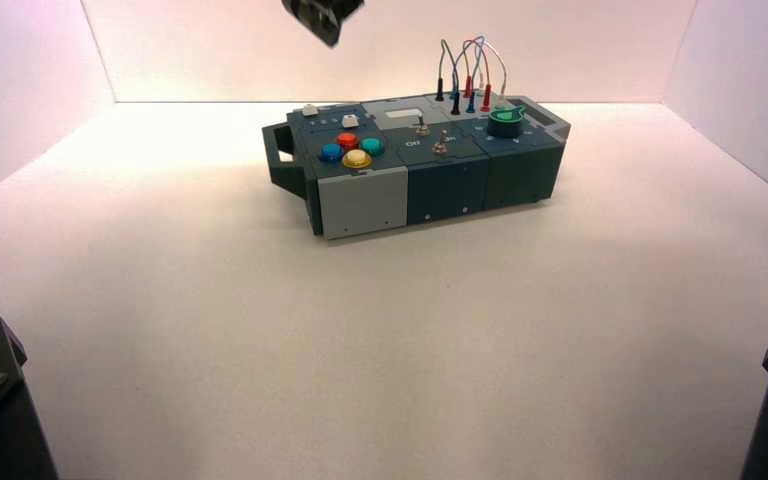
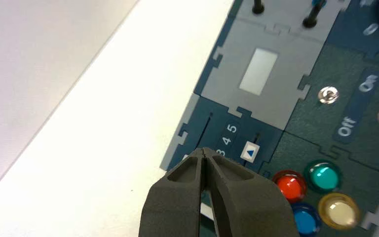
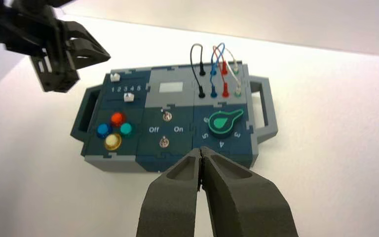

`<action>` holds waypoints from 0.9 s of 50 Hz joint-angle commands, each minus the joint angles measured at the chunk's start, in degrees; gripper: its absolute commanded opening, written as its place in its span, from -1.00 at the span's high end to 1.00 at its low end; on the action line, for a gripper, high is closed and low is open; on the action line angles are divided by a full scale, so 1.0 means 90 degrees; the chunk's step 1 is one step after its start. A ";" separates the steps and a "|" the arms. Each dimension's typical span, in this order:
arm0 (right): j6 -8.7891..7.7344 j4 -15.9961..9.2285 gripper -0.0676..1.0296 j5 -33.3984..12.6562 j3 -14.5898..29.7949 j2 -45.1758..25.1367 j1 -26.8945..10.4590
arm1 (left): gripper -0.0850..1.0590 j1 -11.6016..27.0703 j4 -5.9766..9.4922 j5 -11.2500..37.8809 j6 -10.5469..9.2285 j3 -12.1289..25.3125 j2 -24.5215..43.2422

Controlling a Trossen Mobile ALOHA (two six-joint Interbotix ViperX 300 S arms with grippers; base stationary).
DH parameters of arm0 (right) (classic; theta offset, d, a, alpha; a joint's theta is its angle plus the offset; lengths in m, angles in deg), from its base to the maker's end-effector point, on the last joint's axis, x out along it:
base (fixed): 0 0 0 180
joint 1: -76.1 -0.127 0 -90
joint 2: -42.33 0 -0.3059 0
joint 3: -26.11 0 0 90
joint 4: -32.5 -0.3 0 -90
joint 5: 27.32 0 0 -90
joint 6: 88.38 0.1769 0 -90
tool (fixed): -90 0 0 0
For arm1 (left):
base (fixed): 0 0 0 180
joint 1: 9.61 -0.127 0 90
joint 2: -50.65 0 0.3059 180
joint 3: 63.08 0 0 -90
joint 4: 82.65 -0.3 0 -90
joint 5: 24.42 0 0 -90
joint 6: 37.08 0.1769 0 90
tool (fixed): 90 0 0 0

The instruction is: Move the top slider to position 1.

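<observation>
The top slider [image 3: 114, 77] is a small white knob at the far-left end of the box [image 1: 360, 205]; in the right wrist view it sits just above the numeral 1 [image 3: 115, 89]. In the high view the same knob [image 1: 309, 110] shows near the box's back left corner. My left gripper [image 2: 205, 152] is shut on nothing and hovers over the slider panel. It hides most of the top slider, whose white edge [image 2: 184, 157] peeks out beside the fingertips at the near end of its track [image 2: 205, 129]. My right gripper [image 3: 201, 150] is shut and held off in front of the box.
The second slider [image 2: 249, 151], marked with a blue triangle, sits beside numerals 3 and 4. Round coloured buttons [image 3: 112, 129], two metal toggles [image 3: 167, 116] by Off and On lettering, a green knob [image 3: 222, 122] and plugged wires [image 1: 465, 75] fill the remaining panels. White walls surround the table.
</observation>
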 commanded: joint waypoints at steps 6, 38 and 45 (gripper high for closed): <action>-0.0010 0.0430 0.92 0.0107 0.0117 0.0410 -0.0010 | 0.91 -0.0029 0.0000 -0.0020 -0.0352 -0.0254 -0.0811; -0.0078 0.0732 0.92 0.0078 -0.0117 0.1025 -0.0010 | 0.91 -0.0078 0.0000 0.0117 -0.1221 -0.1465 -0.2539; -0.0068 0.0723 0.92 0.0107 -0.0117 0.1025 -0.0010 | 0.91 -0.0107 -0.0010 0.0117 -0.1230 -0.1543 -0.2666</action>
